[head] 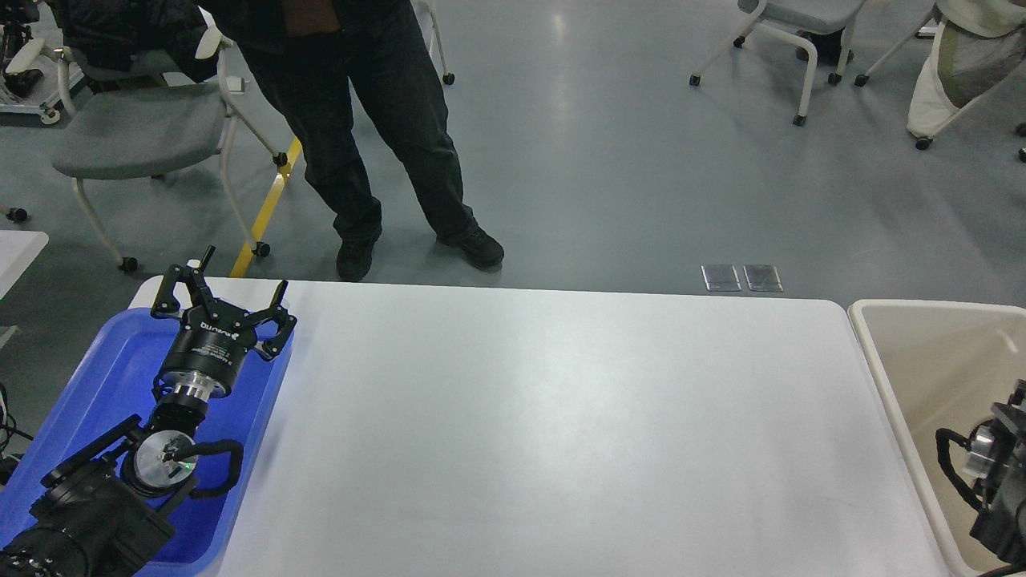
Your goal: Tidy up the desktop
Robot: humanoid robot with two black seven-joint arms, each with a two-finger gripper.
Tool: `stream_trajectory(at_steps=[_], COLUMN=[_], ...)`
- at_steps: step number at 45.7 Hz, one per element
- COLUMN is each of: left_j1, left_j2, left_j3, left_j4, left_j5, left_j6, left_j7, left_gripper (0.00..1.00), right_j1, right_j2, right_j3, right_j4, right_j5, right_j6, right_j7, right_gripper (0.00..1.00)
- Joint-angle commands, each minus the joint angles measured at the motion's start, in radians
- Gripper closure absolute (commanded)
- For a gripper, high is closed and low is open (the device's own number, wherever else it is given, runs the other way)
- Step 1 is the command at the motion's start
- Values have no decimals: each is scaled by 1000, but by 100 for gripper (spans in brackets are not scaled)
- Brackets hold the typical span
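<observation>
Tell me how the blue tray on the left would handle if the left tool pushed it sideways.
The blue tray probably slides easily: it sits on a glossy white desktop. It looks like thin plastic, so likely light, and its low rim might flex. The open left tool hangs over its far right corner; a push there may swing the tray rather than shift it straight.

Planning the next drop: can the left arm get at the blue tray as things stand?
Probably yes. The left pincer hangs open right over the blue tray's far end, holding nothing, and nothing visible lies between it and the tray.
</observation>
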Motion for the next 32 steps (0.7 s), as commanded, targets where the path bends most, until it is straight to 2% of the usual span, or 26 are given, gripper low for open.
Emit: stream_trajectory(at_steps=[1,10,17,24,32], left_j1=[0,0,0,0,0], left_j2=[0,0,0,0,0], left_j3=[0,0,0,0,0], left_j4=[0,0,0,0,0], left_j5=[0,0,0,0,0], left_j6=[0,0,0,0,0], left_j7=[0,0,0,0,0], left_gripper=[0,0,0,0,0], right_j1=[71,172,226,254,261], right_j2=[13,17,-5,3,23], right_j3=[-9,-4,143,175,180], right_j4=[9,22,22,37,173], right_j5=[55,65,225,260,263], right_j6=[0,44,262,488,666], right_j7=[5,-6,-7,-6,-1], right_gripper=[0,0,0,0,0])
